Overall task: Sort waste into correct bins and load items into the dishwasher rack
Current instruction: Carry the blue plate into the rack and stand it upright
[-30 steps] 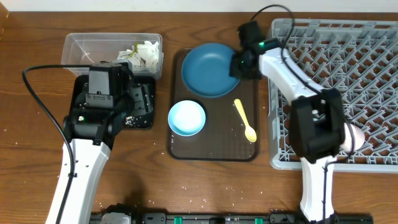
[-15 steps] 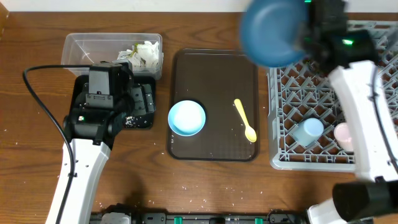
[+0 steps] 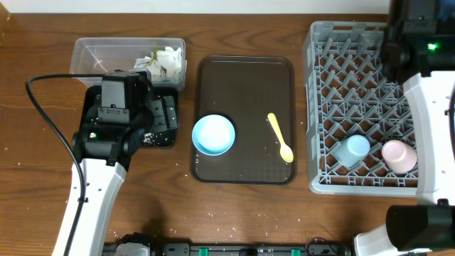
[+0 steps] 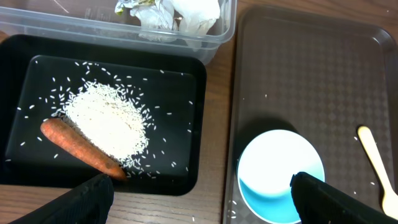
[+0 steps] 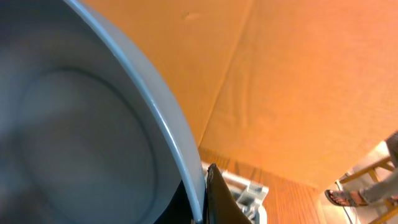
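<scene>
My right gripper (image 5: pixel 202 186) is shut on the rim of the dark blue plate (image 5: pixel 81 124), which fills the left part of the right wrist view; the plate does not show in the overhead view. The right arm (image 3: pixel 418 32) is over the far right corner of the grey rack (image 3: pixel 355 85). A light blue cup (image 3: pixel 352 150) and a pink cup (image 3: pixel 398 156) lie in the rack. My left gripper (image 4: pixel 205 202) is open and empty between the black tray (image 4: pixel 186 124) and the white bowl (image 4: pixel 280 177). Rice (image 4: pixel 109 121) and the orange-brown piece (image 4: pixel 81 149) lie in the black tray.
The clear tub (image 3: pixel 92 50) at the far left holds paper scraps (image 3: pixel 162 60). The brown serving tray (image 3: pixel 245 85) in the middle holds the bowl (image 3: pixel 213 134) and the yellow spoon (image 3: pixel 280 137). Loose rice grains dot the table near its front.
My right arm lifted the blue plate off the brown tray and carried it up and to the right over the rack, out of the overhead view. The left arm has not moved.
</scene>
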